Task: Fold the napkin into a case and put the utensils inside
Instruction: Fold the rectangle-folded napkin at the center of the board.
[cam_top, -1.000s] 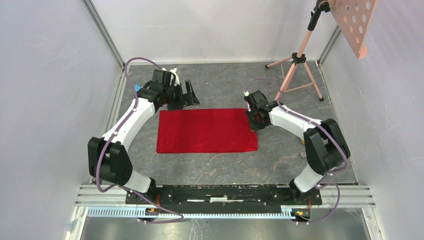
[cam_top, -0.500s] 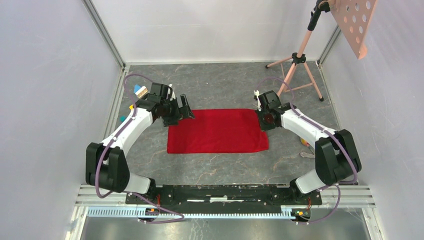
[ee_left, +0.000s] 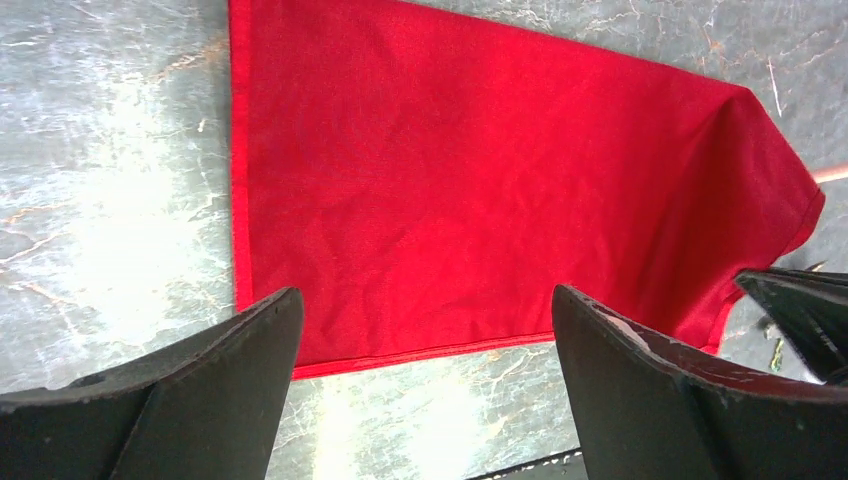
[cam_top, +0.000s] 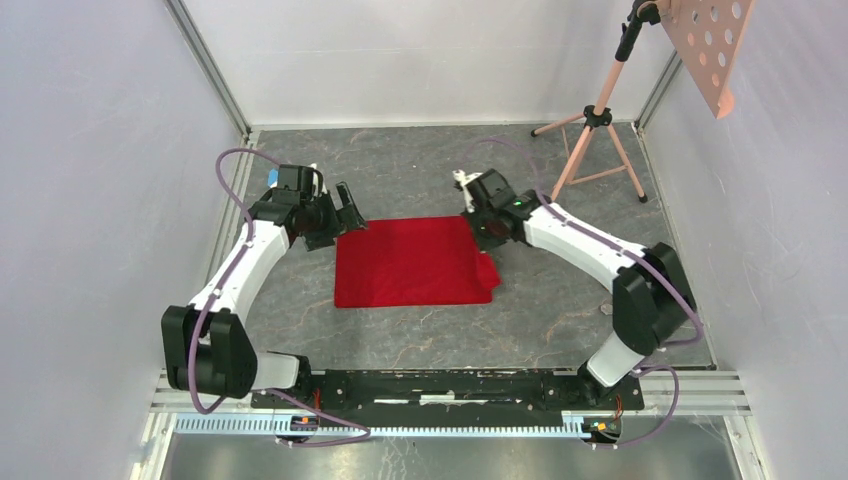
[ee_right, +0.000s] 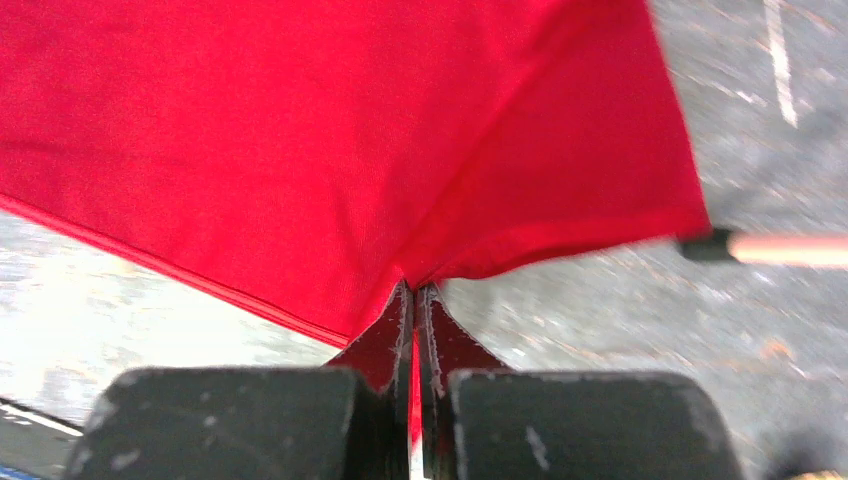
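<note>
One edge only is pinched: R gripper (ee_right: 415,300) is shut tight on the napkin (cam_top: 405,265) right edge, L gripper (ee_left: 425,300) is wide open, holding nothing, by far-left corner. Cloth may slip out or fold skewed if pulled w/o L side pinned. Napkin: bright red, thin, centre of table (cam_top: 430,330); left part flat, right edge lifted & bunched.

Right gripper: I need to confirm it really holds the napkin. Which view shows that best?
The right wrist view: the right gripper is shut, with the napkin pinched between its fingertips. The top external view shows it from above, the pinch hidden. The left wrist view catches only a dark tip by the raised edge.
</note>
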